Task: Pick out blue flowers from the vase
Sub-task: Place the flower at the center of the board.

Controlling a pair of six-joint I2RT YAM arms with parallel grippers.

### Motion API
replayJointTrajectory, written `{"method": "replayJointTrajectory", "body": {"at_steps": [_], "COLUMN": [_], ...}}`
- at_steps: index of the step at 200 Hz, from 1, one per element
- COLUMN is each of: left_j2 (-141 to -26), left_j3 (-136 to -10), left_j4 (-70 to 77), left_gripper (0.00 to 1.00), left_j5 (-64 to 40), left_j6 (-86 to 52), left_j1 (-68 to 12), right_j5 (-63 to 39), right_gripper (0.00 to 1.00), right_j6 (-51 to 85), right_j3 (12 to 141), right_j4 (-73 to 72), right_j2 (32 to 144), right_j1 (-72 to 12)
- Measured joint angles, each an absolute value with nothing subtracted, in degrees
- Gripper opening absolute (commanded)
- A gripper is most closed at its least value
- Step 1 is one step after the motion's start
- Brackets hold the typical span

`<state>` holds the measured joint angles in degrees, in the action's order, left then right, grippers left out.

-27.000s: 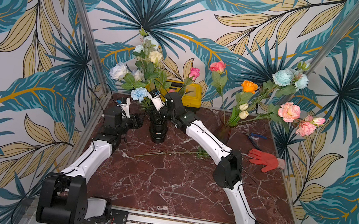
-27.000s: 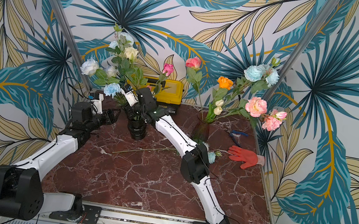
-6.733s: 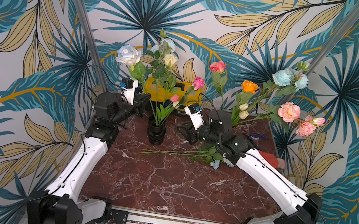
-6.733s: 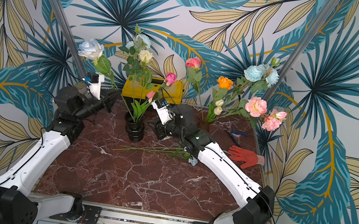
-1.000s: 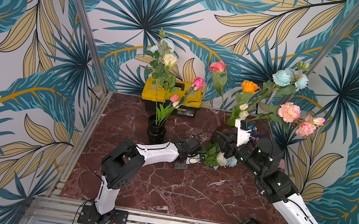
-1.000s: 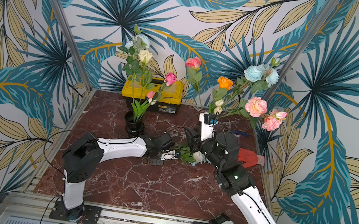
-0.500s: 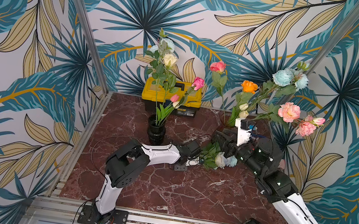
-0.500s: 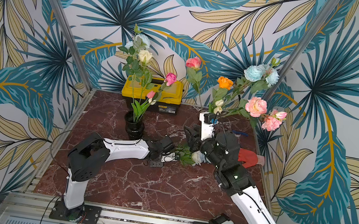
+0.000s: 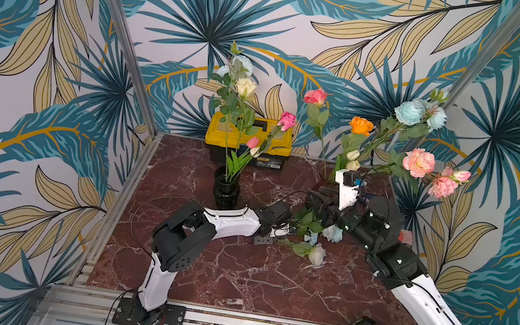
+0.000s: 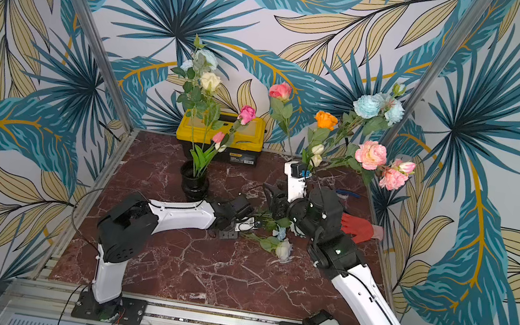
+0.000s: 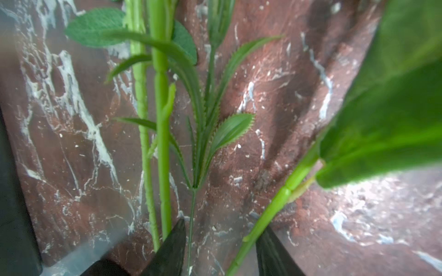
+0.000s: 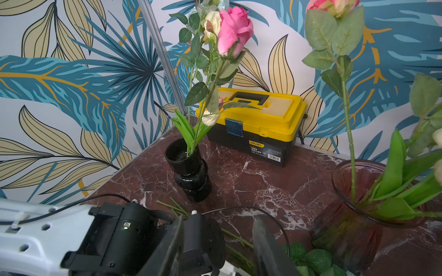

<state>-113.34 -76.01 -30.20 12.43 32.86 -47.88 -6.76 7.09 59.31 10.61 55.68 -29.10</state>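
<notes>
The black vase (image 9: 226, 193) (image 12: 189, 172) stands at the back left of the marble top. It holds a cream-yellow rose, pink roses and one pale blue flower (image 9: 242, 62) (image 10: 206, 57) at the very top. Other blue flowers (image 9: 317, 254) (image 10: 283, 248) lie on the table with their green stems (image 11: 162, 133) pointing towards the vase. My left gripper (image 9: 288, 231) (image 11: 220, 251) is low over those stems, open, with loose stems running between its fingers. My right gripper (image 9: 314, 202) (image 12: 215, 248) hovers open and empty just beyond the lying blooms, facing the left wrist.
A yellow toolbox (image 9: 249, 133) sits against the back wall behind the black vase. A reddish glass vase (image 12: 346, 227) at the back right holds orange, peach-pink and light blue flowers (image 9: 409, 111). A red glove (image 10: 361, 229) and blue-handled pliers (image 10: 347, 194) lie at the right edge.
My left gripper has opened and let go of the stem. The whitish-blue bloom has dropped onto the table, slightly nearer the front. The right gripper has barely moved.
</notes>
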Motion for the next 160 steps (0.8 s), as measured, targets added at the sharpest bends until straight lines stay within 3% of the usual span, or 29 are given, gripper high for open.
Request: {"method": "replayJointTrajectory", "body": {"at_steps": [53,160], "left_j2": [-109.65,-90.98], "left_j3": [-74.35,-64.69], "left_j4": [-30.59,-26.09], "left_gripper": [0.53,0.56], "left_j5": [8.10,-6.83], "left_j6": [29.47,17.69], "left_j1": [-46.02,-40.58], "right_j5": [-8.47,-15.11], "right_gripper": [0.47,0.44], "right_j6": [6.57,2.17], "right_j3": [61.54,69.32], "right_j4": [12.40,19.64], "right_j2": [57.39,66.06], "right_j1": [-28.99,-31.09]}}
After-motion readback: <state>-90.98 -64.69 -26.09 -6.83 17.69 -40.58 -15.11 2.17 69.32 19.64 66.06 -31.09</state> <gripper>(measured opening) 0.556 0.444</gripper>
